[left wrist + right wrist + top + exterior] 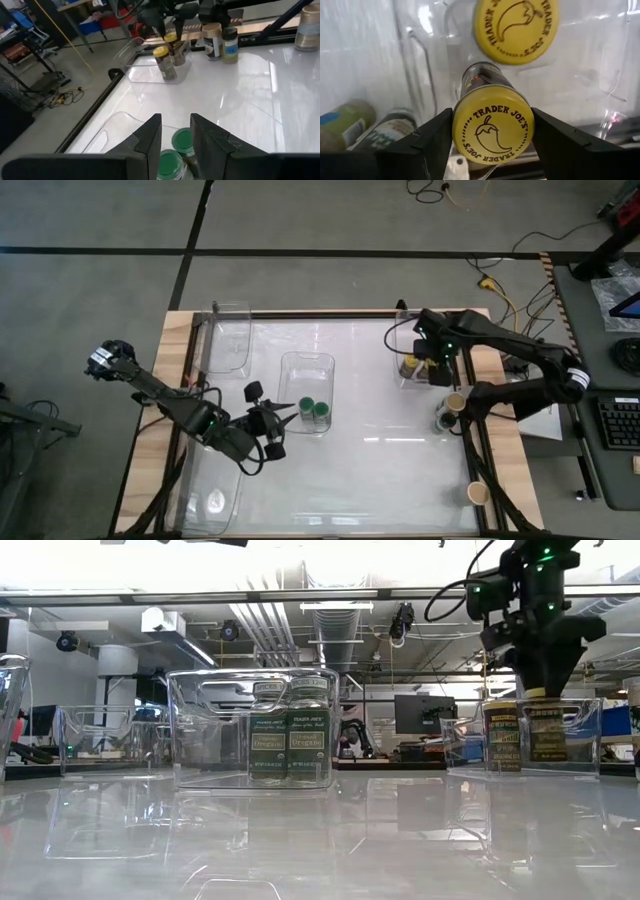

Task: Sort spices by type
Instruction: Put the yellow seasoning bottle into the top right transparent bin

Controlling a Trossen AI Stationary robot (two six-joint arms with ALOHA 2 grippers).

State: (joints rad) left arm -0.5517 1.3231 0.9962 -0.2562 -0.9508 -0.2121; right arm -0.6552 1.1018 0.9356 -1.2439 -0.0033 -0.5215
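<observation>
Right gripper [492, 132] pinching a yellow-lidded spice jar [492, 131] over a clear bin [408, 372] at the desk's [380, 470] far right.

A 2nd yellow-lidded jar [516, 26] already sits in that bin. Left gripper [176, 135], fingers slightly apart w/ nothing between them, hovers beside the middle bin [307, 370], which holds 2 green-lidded jars [314, 410]. 3 more jars [450, 410] stand along the desk's right edge.
</observation>
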